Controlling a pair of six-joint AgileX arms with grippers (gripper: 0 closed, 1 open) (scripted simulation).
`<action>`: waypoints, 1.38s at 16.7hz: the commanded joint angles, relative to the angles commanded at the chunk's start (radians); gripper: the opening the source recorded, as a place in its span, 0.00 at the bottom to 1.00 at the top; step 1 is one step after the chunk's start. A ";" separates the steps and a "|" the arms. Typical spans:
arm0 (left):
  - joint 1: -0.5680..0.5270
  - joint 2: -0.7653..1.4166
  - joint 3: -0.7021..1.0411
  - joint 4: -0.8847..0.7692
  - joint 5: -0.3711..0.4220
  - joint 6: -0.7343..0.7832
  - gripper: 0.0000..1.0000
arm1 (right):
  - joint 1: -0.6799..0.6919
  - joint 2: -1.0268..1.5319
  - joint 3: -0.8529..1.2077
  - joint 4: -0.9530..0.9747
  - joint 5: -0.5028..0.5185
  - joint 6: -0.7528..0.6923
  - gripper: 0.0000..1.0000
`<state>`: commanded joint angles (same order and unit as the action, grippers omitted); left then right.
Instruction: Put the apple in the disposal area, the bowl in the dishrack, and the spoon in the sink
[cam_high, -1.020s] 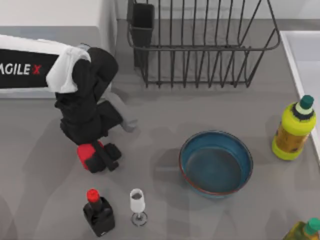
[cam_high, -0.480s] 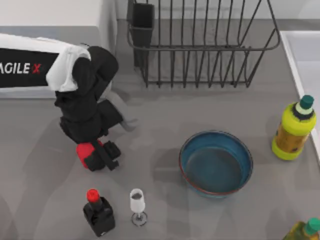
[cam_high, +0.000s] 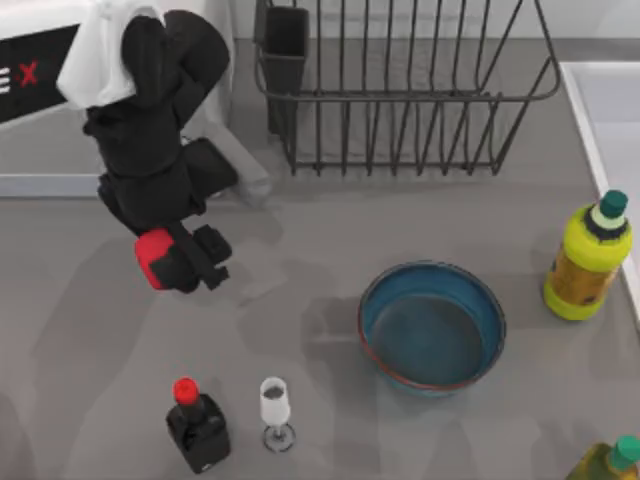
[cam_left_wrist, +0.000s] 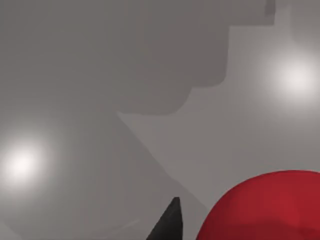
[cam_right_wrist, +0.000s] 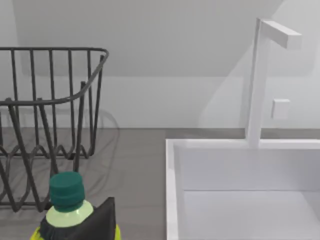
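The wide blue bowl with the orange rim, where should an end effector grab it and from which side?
Probably the thin reddish-orange rim of the wide round blue bowl, coming straight down from above. It sits upright and open, with no handle, so one finger can go inside the wall and one outside. The rim's right side is nearest the right arm.

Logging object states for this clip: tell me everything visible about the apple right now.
The apple is a small, matte, bright red lump, rounded yet slightly boxy. It sits clamped in the left claw, whose black fingers press against it, off the grey table at the top view's left, below the white box. The left wrist view shows its smooth red curve beside a dark fingertip.
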<state>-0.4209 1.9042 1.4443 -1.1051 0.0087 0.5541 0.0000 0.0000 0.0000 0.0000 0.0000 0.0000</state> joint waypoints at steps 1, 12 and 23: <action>0.000 -0.013 0.019 -0.028 0.000 -0.001 0.00 | 0.000 0.000 0.000 0.000 0.000 0.000 1.00; 0.026 -0.058 0.032 -0.078 0.007 0.097 0.00 | 0.000 0.000 0.000 0.000 0.000 0.000 1.00; 0.300 -0.324 -0.046 -0.247 0.026 1.135 0.00 | 0.000 0.000 0.000 0.000 0.000 0.000 1.00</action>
<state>-0.1205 1.5798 1.3984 -1.3520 0.0345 1.6892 0.0000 0.0000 0.0000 0.0000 0.0000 0.0000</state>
